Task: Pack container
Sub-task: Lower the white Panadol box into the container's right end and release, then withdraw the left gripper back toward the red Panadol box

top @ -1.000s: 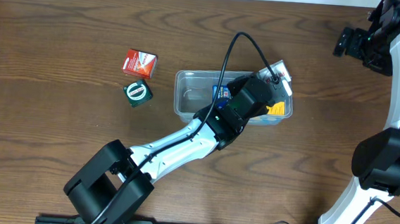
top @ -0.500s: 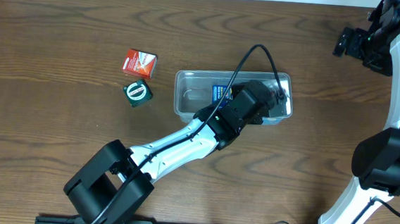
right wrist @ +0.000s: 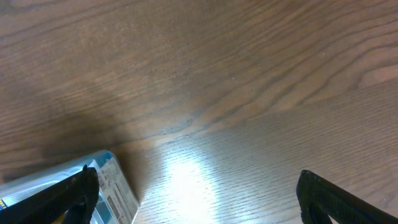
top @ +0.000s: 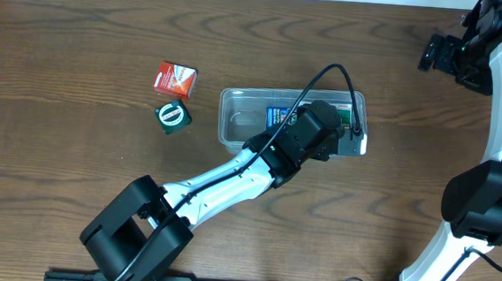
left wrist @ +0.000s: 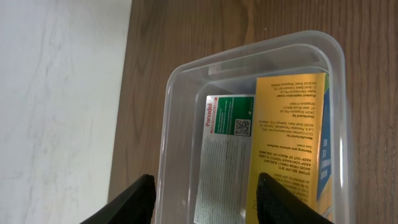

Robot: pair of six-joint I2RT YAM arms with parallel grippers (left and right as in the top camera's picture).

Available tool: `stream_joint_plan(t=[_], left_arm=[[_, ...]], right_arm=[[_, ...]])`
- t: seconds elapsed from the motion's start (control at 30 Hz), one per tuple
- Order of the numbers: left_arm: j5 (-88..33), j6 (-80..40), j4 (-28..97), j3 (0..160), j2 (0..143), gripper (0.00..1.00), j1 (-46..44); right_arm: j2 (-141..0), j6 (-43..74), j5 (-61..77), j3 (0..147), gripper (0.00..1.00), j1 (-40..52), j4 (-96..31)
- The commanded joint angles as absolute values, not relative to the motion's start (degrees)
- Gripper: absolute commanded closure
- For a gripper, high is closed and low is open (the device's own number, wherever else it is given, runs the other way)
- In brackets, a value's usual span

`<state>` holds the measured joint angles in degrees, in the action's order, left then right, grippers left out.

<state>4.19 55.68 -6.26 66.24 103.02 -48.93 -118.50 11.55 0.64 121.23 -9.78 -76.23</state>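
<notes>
Container point(top: 231, 118): clear shallow tub, open side up, flat on the counter point(top: 71, 181). It sits about mid-counter, slightly nearer the far edge. Its long axis runs left to right, parallel to the far and near edges, with the short ends facing the left and right edges.

Contents, from the left wrist view: a yellow box point(left wrist: 292, 143) lies flat along one long wall. A white-and-green box point(left wrist: 227, 155) lies flat beside it, the two apparently touching. Some bare floor shows at one end.

Left end effector point(left wrist: 204, 190): over the container's right end, fingers apart, nothing between them.

Outside: a red box point(top: 176, 79) and a green box point(top: 173, 116) sit close together on the counter, off the container's left end, the red one nearer the far edge.

Right end effector point(right wrist: 196, 199): near the far right corner, fingers spread wide and empty, over bare wood.

Progress, as a judgement: partly packed. At least two boxes are in, and the two loose ones likely go in next.
</notes>
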Motion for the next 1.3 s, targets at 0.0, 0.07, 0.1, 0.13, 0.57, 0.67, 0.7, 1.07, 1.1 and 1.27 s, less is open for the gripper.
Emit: stream_joint_plan(t=[0.0,0.07,0.1,0.13,0.57,0.67,0.7,1.07,1.1,1.27], left_arm=[[3.2,57.0,-6.3,67.1,103.5,0.47,-48.9],[3.7,56.9,-6.3,67.1,103.5,0.46,-48.9],[4.3,56.9,-6.5,67.1,103.5,0.46,-48.9],[4.8,56.8,-6.7,67.1,103.5,0.43,-48.9],[22.3,30.2,-9.5,67.1,94.8,0.19,-48.6],[22.8,23.4,-4.0,67.1,90.1,0.14,-46.6],[22.8,21.5,-2.0,67.1,88.8,0.13,-45.5],[22.8,6.3,21.3,67.1,82.4,0.02,-28.2],[22.8,4.9,21.7,67.1,82.4,0.02,-27.3],[22.8,-5.9,22.5,67.1,82.5,0.02,-21.5]], right_arm=[[-118.4,12.2,1.1,122.1,0.01,-10.0,-76.3],[-118.4,12.2,1.1,122.1,0.01,-10.0,-76.3],[-118.4,12.2,1.1,122.1,0.01,-10.0,-76.3],[-118.4,12.2,1.1,122.1,0.01,-10.0,-76.3],[-118.4,12.2,1.1,122.1,0.01,-10.0,-76.3],[-118.4,12.2,1.1,122.1,0.01,-10.0,-76.3],[-118.4,12.2,1.1,122.1,0.01,-10.0,-76.3],[-118.4,12.2,1.1,122.1,0.01,-10.0,-76.3],[-118.4,12.2,1.1,122.1,0.01,-10.0,-76.3],[-118.4,12.2,1.1,122.1,0.01,-10.0,-76.3]])
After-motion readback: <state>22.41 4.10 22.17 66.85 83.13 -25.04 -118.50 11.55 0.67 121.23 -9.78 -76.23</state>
